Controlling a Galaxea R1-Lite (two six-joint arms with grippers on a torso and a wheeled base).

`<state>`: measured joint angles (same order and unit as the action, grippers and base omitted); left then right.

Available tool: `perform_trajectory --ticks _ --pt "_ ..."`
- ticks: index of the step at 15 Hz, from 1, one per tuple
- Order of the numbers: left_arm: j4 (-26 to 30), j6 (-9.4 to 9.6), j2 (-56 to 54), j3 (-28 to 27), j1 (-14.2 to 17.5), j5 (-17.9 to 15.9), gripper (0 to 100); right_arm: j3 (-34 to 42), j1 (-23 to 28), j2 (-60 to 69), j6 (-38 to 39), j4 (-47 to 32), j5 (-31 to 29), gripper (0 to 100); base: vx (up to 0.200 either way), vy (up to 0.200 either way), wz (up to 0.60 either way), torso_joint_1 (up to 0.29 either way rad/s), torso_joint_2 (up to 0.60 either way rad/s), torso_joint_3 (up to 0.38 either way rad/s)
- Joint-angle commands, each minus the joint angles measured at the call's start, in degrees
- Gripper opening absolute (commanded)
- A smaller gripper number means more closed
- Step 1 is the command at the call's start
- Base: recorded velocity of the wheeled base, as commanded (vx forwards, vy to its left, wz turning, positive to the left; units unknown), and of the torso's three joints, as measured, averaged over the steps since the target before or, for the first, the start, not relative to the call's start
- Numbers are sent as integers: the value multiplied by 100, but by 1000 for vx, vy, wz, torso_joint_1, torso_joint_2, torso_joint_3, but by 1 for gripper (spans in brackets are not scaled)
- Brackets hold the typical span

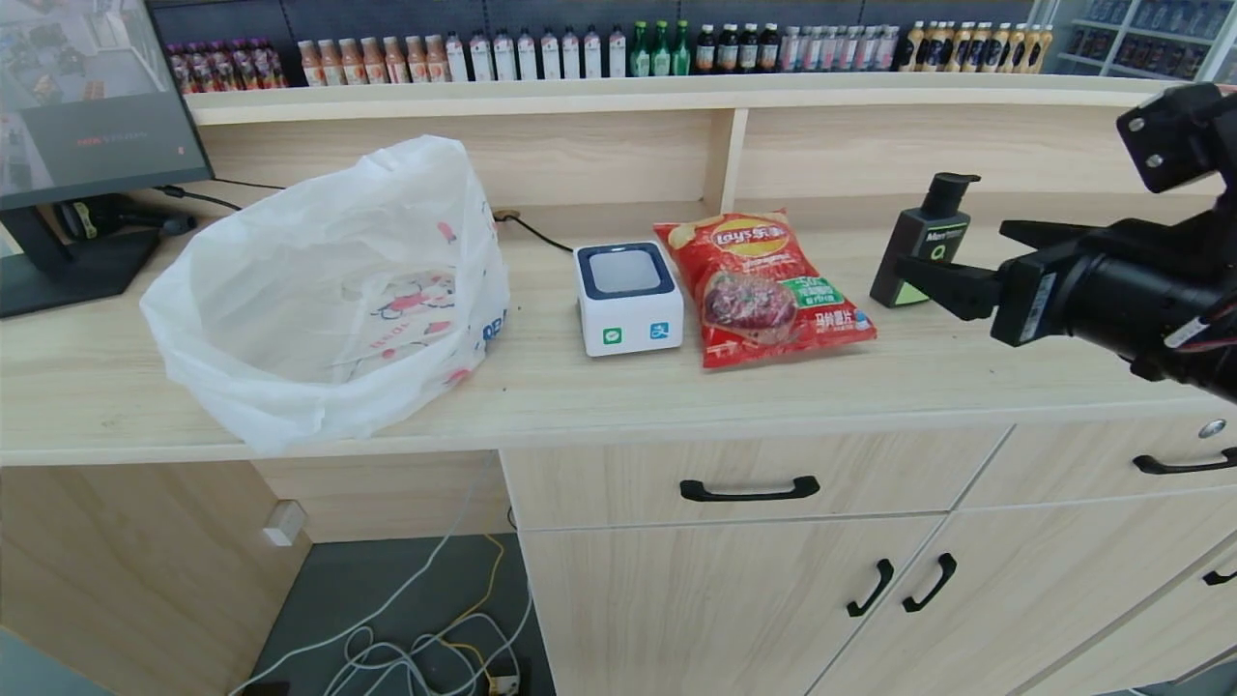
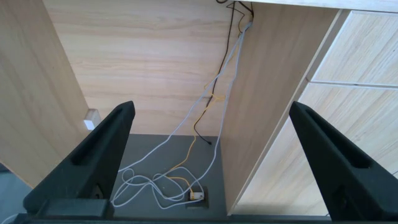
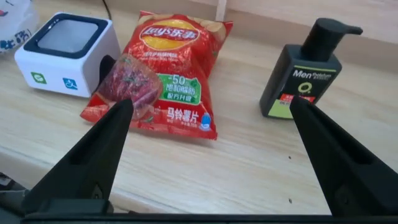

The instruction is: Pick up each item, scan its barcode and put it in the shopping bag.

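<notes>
light wooden surface (image 1: 580,406) of a shop checkout, with a long shelf (image 1: 618,92) behind it carrying a row of bottles (image 1: 618,48), and a dark monitor (image 1: 87,97) at the far left edge. at the left of the surface, a white plastic shopping bag (image 1: 329,290), mouth open and turned toward the front, red print on its sides. to its right, apart from the bag, a small white box scanner (image 1: 628,298) with a dark-framed window on top. just beside the scanner on its right, a red crisp packet (image 1: 763,290) lying flat, face up. farther right, apart from the packet, a dark pump bottle (image 1: 920,242) standing upright with a green label. right tool (image 3: 211,106) held above the surface at the right, fingers spread wide and holding nothing, pointed toward the pump bottle and the crisp packet, touching neither. left tool (image 2: 212,109) low down below the surface, fingers spread wide too, gripping nothing, facing a wooden panel and loose cables (image 2: 168,186) on the dark floor (image 2: 149,149). under the surface at the right, drawers (image 1: 749,464) with black handles
</notes>
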<state>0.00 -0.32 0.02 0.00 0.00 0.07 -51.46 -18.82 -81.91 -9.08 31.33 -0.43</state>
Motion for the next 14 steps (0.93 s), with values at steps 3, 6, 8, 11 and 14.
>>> perform_trajectory --ticks 3,6,8,11,14 --pt "0 -3 -2 0 0 1 100 -57 -596 -545 328 857 -239 100 0 0 0 0 0 0" --pt "0 -3 -2 0 0 1 100 -66 -667 -642 425 998 -239 100 0 0 0 0 0 0" --pt "9 -3 -2 0 0 1 100 -145 -754 -765 363 1033 -239 100 0 0 0 0 0 0" --pt "9 -3 -2 0 0 1 100 -400 -869 -1082 231 1042 -256 100 0 0 0 0 0 0" --pt "18 -3 -2 0 0 1 100 -515 -913 -1328 161 1130 -274 100 0 0 0 0 0 0"
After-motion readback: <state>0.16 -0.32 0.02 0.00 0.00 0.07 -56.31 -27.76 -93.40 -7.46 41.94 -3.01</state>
